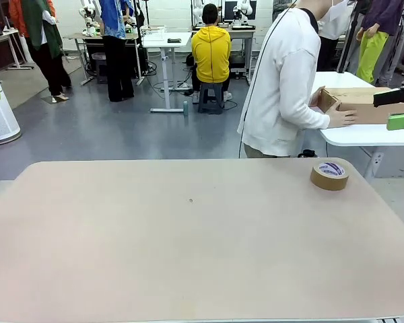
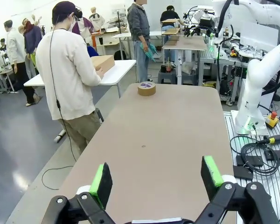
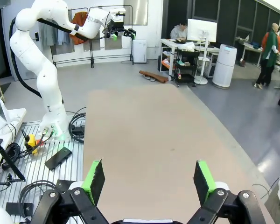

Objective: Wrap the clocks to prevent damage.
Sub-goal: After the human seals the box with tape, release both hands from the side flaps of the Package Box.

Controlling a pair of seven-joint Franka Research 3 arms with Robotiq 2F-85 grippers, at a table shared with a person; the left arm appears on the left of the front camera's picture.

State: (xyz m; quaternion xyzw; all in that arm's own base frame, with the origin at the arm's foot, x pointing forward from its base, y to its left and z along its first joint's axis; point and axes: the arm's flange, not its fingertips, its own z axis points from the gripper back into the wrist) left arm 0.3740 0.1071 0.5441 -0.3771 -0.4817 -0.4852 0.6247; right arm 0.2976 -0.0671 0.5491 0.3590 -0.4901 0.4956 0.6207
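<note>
Across the wide beige table [image 1: 155, 242], seen from the robot's side, most of the top lies bare. Toward the far right corner lies a roll of brown packing tape [image 1: 330, 175], flat on its side, near the table's far edge. No clock can be seen on this table.

Beyond the far edge, right of centre, a person in a white long-sleeved top [image 1: 283, 87] stands turned away toward a white side table [image 1: 363, 134]. Their hand [image 1: 341, 118] rests against an open cardboard box [image 1: 363, 104] on it.

From the left wrist camera, the left gripper [image 2: 156, 179] hangs above the near end of the table with its green-padded fingers [image 2: 101, 183] spread wide, nothing between them. The tape roll [image 2: 146, 88] lies well ahead of it, and the person [image 2: 67, 74] stands to the side by the box [image 2: 101, 63].

From the right wrist camera, the right gripper [image 3: 149, 179] is likewise spread wide and empty above bare tabletop, with the other white arm [image 3: 46, 70] standing farther off.
</note>
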